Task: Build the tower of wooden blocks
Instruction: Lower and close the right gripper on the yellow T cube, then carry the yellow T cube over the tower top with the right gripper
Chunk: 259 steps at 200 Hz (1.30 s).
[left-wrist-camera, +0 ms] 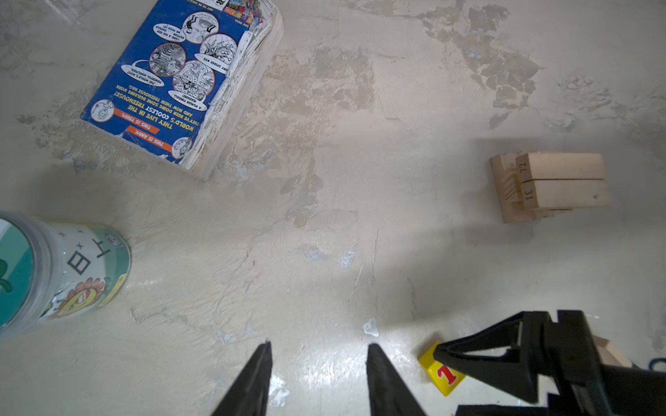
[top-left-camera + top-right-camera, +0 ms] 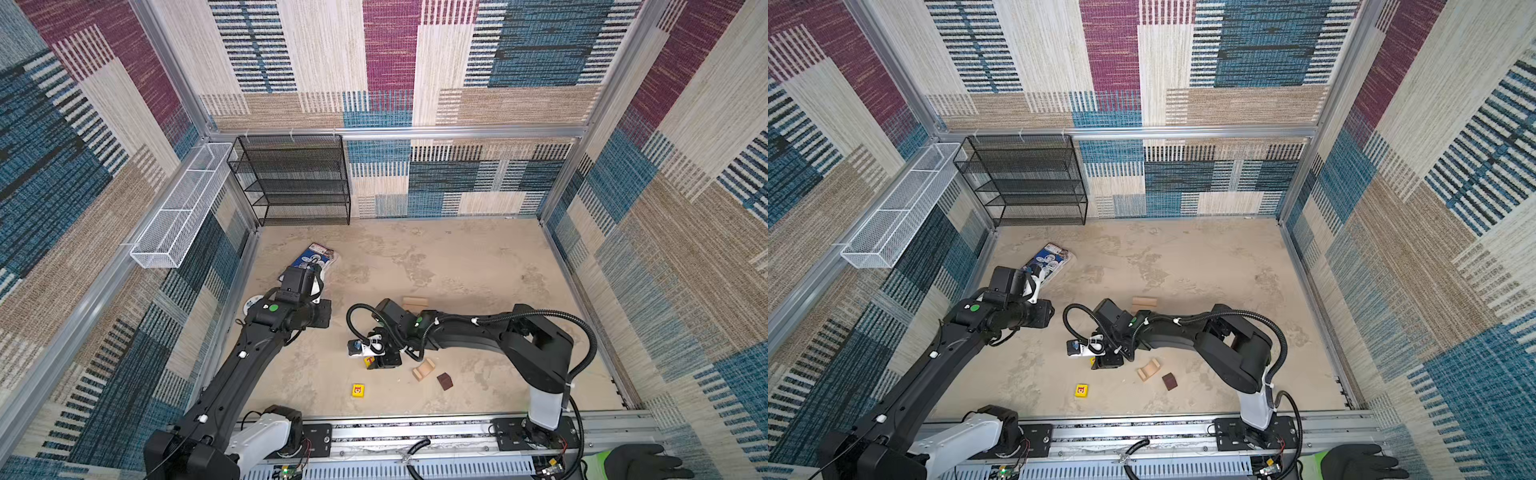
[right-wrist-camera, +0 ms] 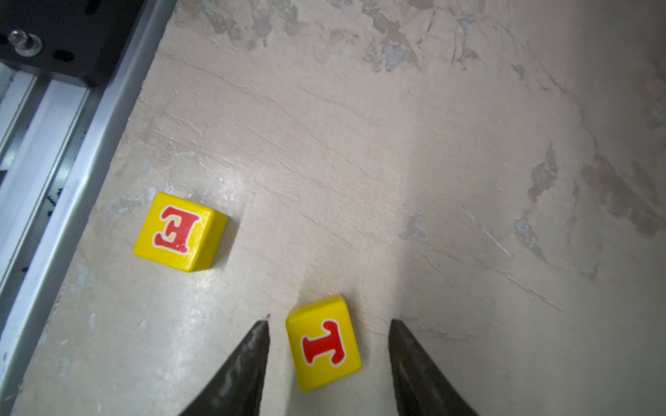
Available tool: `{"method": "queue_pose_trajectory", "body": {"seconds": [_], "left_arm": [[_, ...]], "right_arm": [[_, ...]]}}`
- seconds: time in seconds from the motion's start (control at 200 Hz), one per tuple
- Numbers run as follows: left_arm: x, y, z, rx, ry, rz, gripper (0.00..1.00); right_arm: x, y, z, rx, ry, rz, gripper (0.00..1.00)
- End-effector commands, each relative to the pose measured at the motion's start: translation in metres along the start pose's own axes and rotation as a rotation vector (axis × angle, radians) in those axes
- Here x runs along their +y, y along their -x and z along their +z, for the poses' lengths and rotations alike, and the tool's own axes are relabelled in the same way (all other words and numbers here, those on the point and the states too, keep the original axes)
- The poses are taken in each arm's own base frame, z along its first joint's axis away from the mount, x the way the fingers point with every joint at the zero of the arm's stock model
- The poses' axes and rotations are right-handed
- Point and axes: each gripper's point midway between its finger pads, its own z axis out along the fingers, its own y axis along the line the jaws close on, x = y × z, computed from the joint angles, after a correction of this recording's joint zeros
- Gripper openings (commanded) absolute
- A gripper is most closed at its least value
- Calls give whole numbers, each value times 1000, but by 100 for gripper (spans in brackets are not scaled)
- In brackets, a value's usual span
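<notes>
- Only the right wrist view showed the right gripper (image 3: 330,320) with its jaws apart astride the yellow wooden cube with a red T (image 3: 324,342). There was a gap on each side, and the cube rested on the beige floor (image 3: 432,144).
- That view also made the letter legible on the yellow wooden cube with a red E (image 3: 180,232), which lay near the metal front rail (image 3: 72,144) (a mere red smudge from above).
- The left wrist view showed the left gripper (image 1: 319,345) with parted jaws holding nothing. It also showed the stack of pale wooden bars (image 1: 551,185), a blue paperback book (image 1: 180,79) and a round printed tin (image 1: 61,270).
- Only the top views caught the pale wooden arch (image 2: 424,370) just beside the dark brown cube (image 2: 444,380).
- The black mesh shelf rack (image 2: 295,178) stood at the back wall and the white wire basket (image 2: 178,208) hung on the left wall. Every block lay on the floor, well apart from both.
</notes>
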Motion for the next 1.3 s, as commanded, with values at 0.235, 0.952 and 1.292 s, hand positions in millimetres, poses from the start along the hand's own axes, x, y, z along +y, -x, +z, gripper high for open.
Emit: {"method": "queue_pose_trajectory", "body": {"seconds": [0.235,0.952,1.292], "left_arm": [[-1,-2,-1,6,-10,-19,47],[3,3,-7,-25,6,-14,47],[-32,77,-34,-202,-158,89,47]], "right_arm": [[6,-8,10,24,47,15,48],[0,23,-22,-98,23,27,17],[-104,17,-137,-236,-391,263,10]]}}
